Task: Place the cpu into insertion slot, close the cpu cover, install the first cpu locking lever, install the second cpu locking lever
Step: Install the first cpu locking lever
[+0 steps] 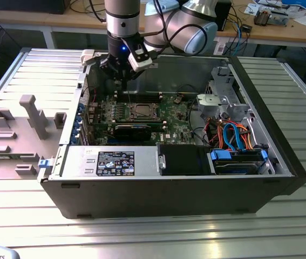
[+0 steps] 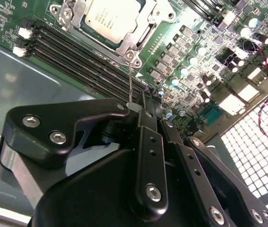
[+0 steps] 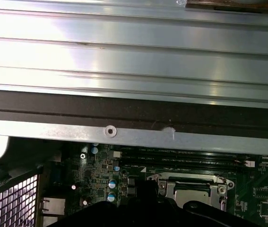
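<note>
The cpu point(image 2: 106, 16) lies flat in the insertion slot point(image 1: 142, 110) on the green circuit board point(image 1: 174, 116). The silvery cpu cover point(image 2: 145, 26) is folded down around it; the same frame appears in the first wrist view point(image 3: 190, 187). A thin wire locking lever point(image 2: 130, 80) stands up from the socket's corner. Its top meets the fingertips of my gripper point(image 2: 145, 104). The fingers are pressed together and hold nothing between them. In the exterior view my gripper point(image 1: 121, 82) hangs just above the board, behind the socket and toward that view's left.
Black memory slots point(image 2: 77, 52) run beside the socket. A long black card point(image 1: 136, 129) lies in front of it. The case's back wall point(image 3: 124, 56) is close behind me. Coloured cables point(image 1: 233, 135) and a drive bay fill the exterior view's right. Grey fixtures point(image 1: 31, 113) stand outside the case.
</note>
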